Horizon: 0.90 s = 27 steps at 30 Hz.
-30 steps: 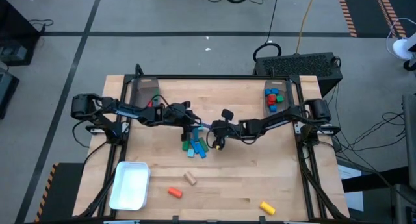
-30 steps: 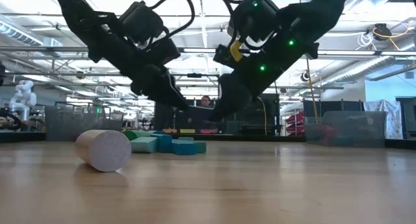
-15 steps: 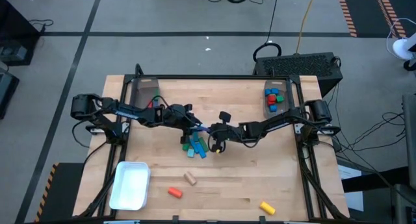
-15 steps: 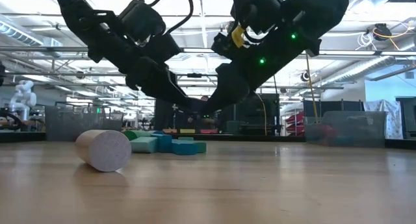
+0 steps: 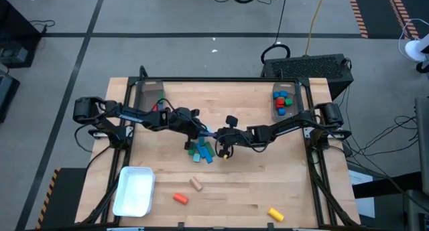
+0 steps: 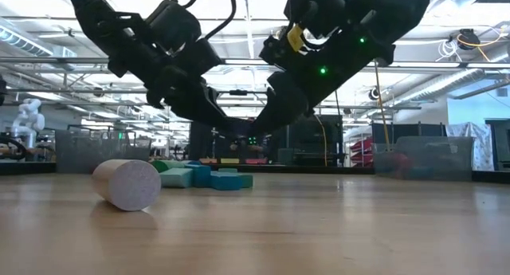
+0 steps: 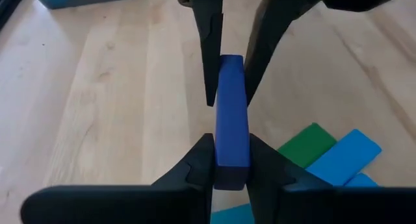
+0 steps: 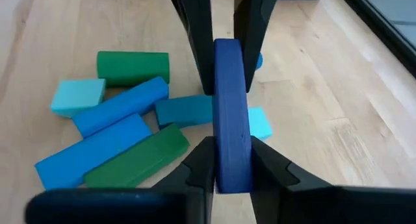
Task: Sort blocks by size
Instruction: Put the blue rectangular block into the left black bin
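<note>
Right, nearest to me on the low camera sits the tan cylinder [image 6: 127,184], lying on its side on the table [image 6: 335,227], untouched, with an orange block [image 5: 179,198] and a yellow block [image 5: 275,214] also loose at the front and a white tray [image 5: 133,191] at the front left. Behind it the pile of blue and green bars [image 5: 201,150] waits mid-table. Above that pile I've got both arms meeting: the left gripper [image 7: 232,160] is clamped on one end of a dark blue bar [image 7: 231,120], and the right gripper [image 8: 232,160] is pinched on the other end, so the bar hangs between them, clear of the wood. This looks to me like a handover. To do it well, I'd want only one arm letting go, and only once the other's pads are square on the flat faces; pulling apart with both clamped would twist the bar or strain the wrists. I'd open the giving side fully, then back straight away along the bar's length. Farthest off, the bin [image 5: 284,104] at the right rear corner holds red, blue and green cubes.
</note>
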{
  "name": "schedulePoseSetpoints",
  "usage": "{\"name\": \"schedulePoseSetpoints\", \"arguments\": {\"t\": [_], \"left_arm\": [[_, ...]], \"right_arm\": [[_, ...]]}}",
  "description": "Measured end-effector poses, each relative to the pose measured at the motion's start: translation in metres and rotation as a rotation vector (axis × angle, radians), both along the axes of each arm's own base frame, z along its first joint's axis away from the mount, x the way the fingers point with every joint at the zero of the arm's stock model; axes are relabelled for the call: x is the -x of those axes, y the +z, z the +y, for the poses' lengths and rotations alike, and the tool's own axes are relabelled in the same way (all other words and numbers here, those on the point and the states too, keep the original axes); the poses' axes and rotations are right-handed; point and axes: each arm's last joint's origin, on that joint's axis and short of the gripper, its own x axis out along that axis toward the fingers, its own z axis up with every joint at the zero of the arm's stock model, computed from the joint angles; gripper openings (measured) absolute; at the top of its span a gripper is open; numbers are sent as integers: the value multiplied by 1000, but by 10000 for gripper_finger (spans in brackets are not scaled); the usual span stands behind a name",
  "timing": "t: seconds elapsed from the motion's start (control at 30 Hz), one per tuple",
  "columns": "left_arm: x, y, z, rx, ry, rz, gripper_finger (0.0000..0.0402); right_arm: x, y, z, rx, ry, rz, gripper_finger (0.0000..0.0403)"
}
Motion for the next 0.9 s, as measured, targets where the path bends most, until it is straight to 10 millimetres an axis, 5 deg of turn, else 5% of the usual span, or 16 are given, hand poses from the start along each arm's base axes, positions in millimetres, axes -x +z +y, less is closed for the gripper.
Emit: {"name": "schedulePoseSetpoints", "arguments": {"t": [0.43, 0.9], "left_arm": [[33, 40, 22, 28, 437, 11, 60], [102, 55, 40, -13, 1037, 205, 60]], "right_arm": [[24, 14, -7, 7, -236, 109, 186], [25, 4, -6, 4, -237, 157, 199]]}}
